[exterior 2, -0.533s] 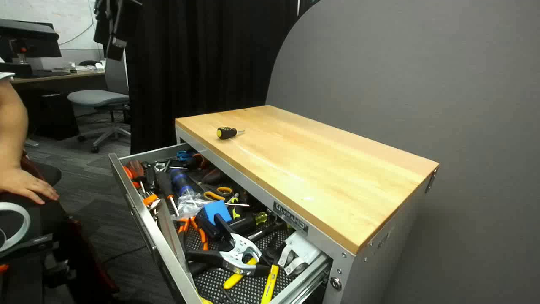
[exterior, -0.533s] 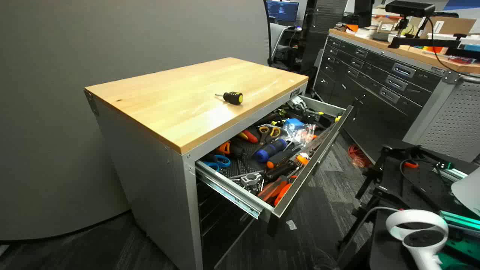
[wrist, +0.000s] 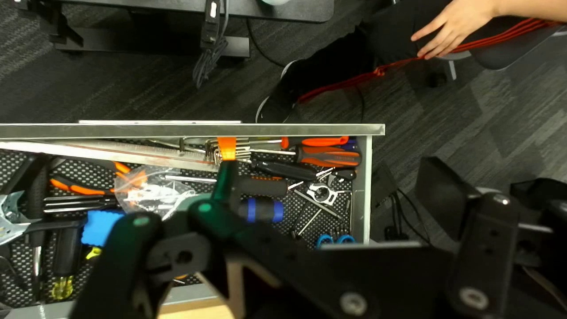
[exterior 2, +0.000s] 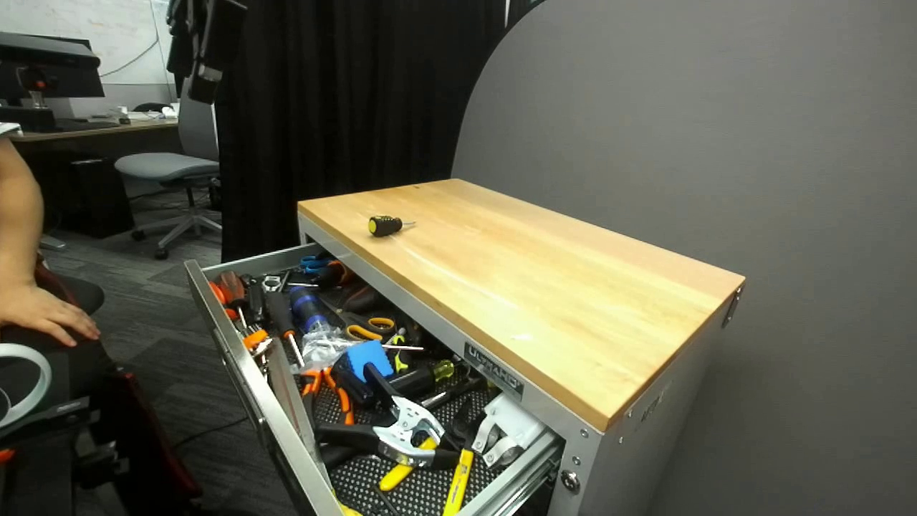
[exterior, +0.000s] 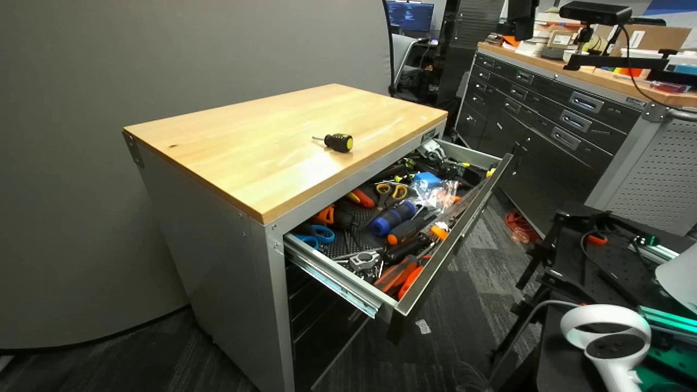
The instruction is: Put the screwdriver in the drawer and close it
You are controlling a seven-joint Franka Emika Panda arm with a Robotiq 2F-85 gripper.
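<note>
Currently, the screwdriver [exterior: 338,142] is lying on its side on the wood top [exterior: 245,141], close to the edge above the drawer [wrist: 288,130]; wood is stretching away behind it to the back edge. The drawer is standing pulled out, its front rim well apart from the cabinet [exterior: 223,272], its mouth facing up. Past the rim, carpet [wrist: 146,88] is showing, a dark trouser leg [wrist: 328,71] slanting across it.

The gripper [wrist: 332,179] is hanging well apart from the screwdriver, jaws standing widely parted and gripping nothing; the drawer's inside is showing through the gap (how high it is hanging, these views are leaving unclear).

Materials: the screwdriver's handle is looking stubby and black, flecked with yellow and ending in a yellow cap, a short thin shaft poking out opposite. The wood top is shining pale, with square-cut edges. Dot-textured black mat [exterior 2: 423,491] is lining the grey metal drawer. Lying inside: a metal clamp [exterior 2: 408,430], a long flat strip [wrist: 115,150], a crumpled clear bag [wrist: 153,188], a wavy-edged blue piece [wrist: 99,226].
</note>
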